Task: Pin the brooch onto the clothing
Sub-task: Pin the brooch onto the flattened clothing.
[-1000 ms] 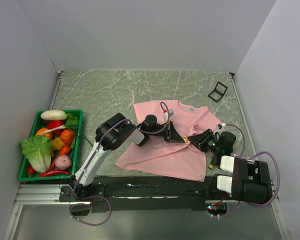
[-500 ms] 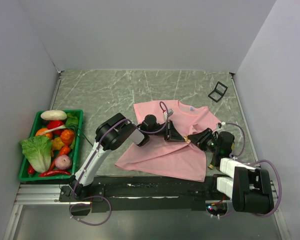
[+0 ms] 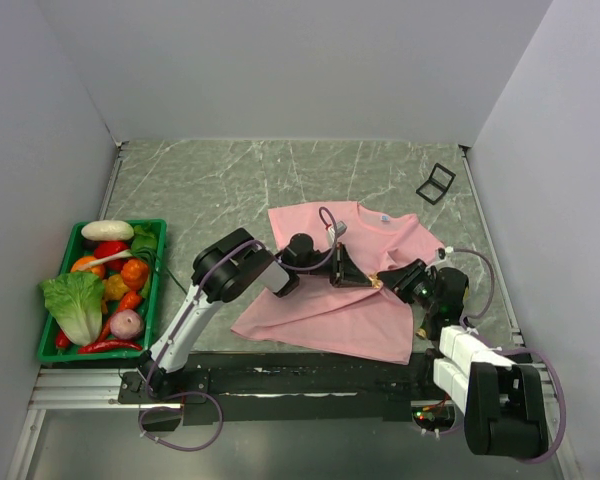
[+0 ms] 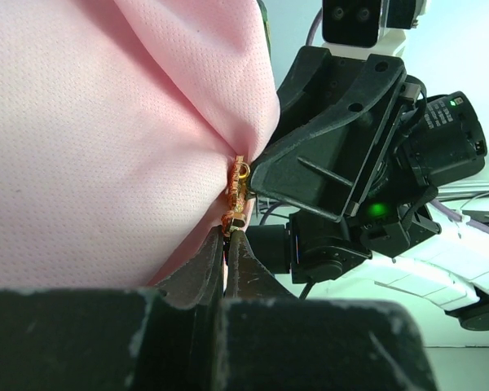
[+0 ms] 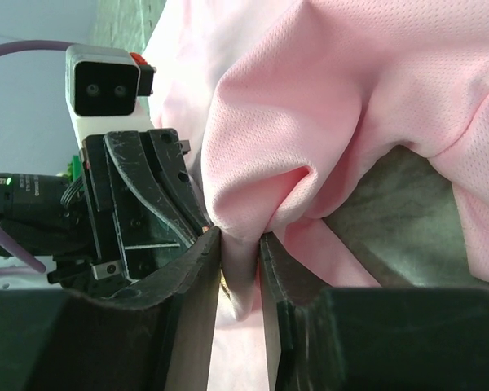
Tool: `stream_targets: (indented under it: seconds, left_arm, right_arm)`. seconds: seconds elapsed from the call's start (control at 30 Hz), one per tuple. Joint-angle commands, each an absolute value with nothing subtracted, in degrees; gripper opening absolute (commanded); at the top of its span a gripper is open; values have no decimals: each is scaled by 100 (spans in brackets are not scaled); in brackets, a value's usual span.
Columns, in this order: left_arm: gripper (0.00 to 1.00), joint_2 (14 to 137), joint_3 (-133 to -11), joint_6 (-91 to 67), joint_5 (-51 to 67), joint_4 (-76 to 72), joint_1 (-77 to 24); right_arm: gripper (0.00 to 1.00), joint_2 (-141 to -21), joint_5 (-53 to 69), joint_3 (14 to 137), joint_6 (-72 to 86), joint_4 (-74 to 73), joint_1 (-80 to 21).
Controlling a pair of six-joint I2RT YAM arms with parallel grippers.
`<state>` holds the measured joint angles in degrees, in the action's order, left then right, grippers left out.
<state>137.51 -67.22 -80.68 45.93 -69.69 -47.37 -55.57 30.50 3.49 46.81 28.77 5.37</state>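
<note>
The pink T-shirt (image 3: 320, 312) lies spread on the worktop (image 3: 210, 180), and both arms meet over a raised fold at the shirt's middle. In the left wrist view the brooch (image 4: 237, 191) sits right against that fold, touching the fabric where it puckers. The left gripper (image 4: 231, 238) is pressed together, and its tips seem to pinch the brooch's lower end. The right gripper (image 5: 242, 246) is closing on the T-shirt: a tuck of cloth fills the gap and touches both fingers.

We judge the brooch light, small and rigid, with jagged edges that give purchase. It is so thin that it could twist or slip out of a flat pinch, so we would hold it by its body and leave the end at the cloth free. We cannot tell whether the pin has gone through the shirt.

The T-shirt is soft, open-weave knit: it gives under a push instead of resisting. It needs holding just beside the brooch, as a taut doubled fold, or the point will only shove it away
</note>
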Motion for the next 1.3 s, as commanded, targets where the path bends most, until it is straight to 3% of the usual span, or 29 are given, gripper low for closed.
stream_targets:
  seconds: [0.0,0.37,1.27]
  left_arm:
    - [1,13386,-6776,-8191,4676,-8104,-4860]
    - [1,13429,-6978,-8314,4491,-7655,-4860]
    - [1,13201,-6689,-8341,4447,-8156,-4904]
  right_arm:
    - [31,-5379,2593,281,4474,2523,466]
    - [29,-5194,2470,281,4421,2391,343]
    - [24,-5098,2022,369,4403,2118,123]
